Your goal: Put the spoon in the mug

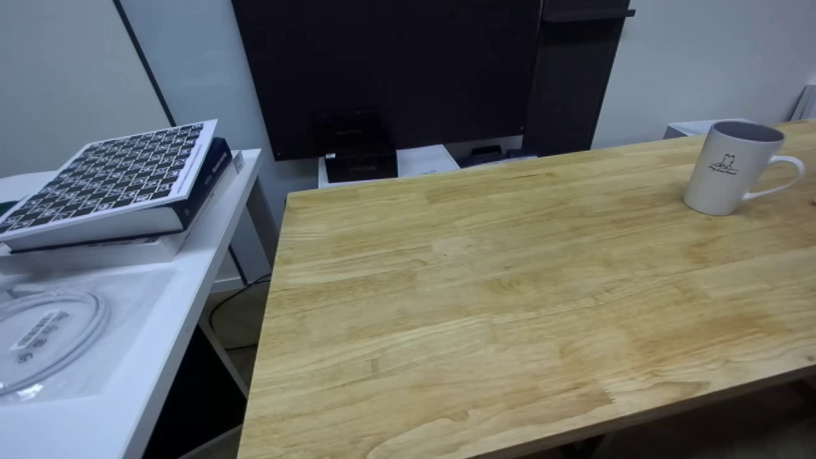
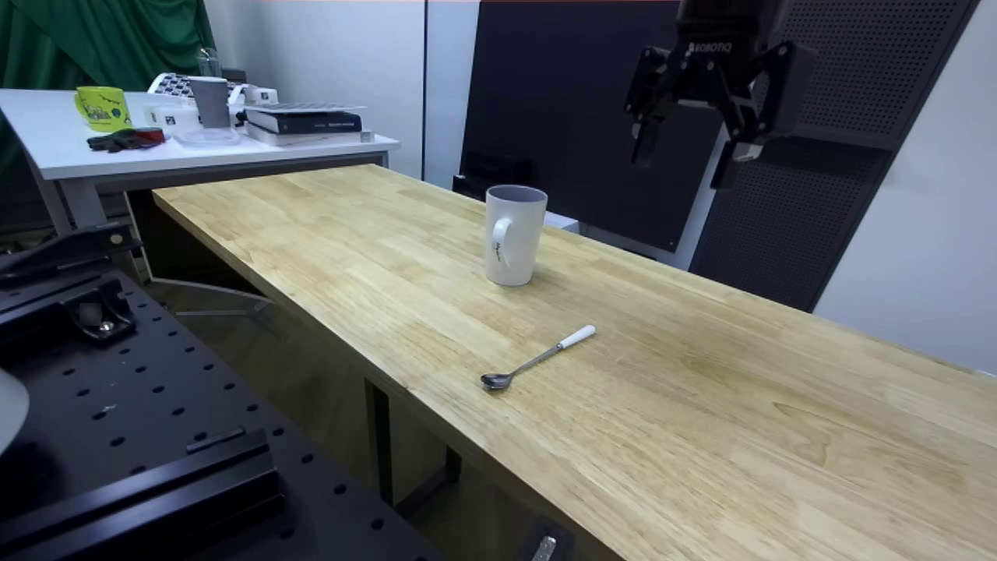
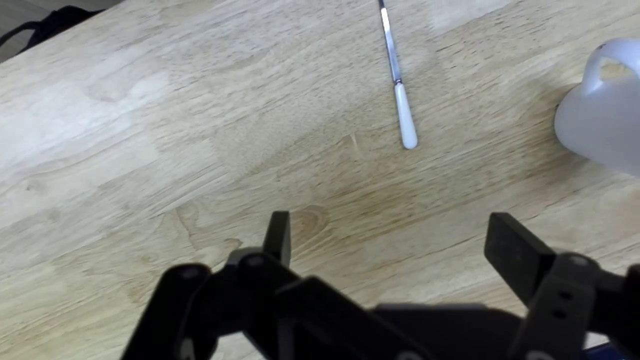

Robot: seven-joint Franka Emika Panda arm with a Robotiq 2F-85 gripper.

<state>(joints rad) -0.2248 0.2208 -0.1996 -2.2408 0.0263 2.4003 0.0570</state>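
- So yeah, your gripper (image 3: 389, 222) is hanging above the wood tabletop (image 3: 165, 165), fingers spread well apart.
- Spoon (image 3: 395, 70) is lying flat on that wood, lower than your gripper, with the white end of its handle closest to your fingers.
- Mug (image 2: 520, 234) is below your gripper's height too, off toward the right edge of your wrist view, standing upright near the spoon, not touching it.
- Way out past the mug from your gripper, an exterior view shows a white table (image 2: 58, 132) with stacked books (image 2: 308, 123) and a grey cup (image 2: 210, 101).
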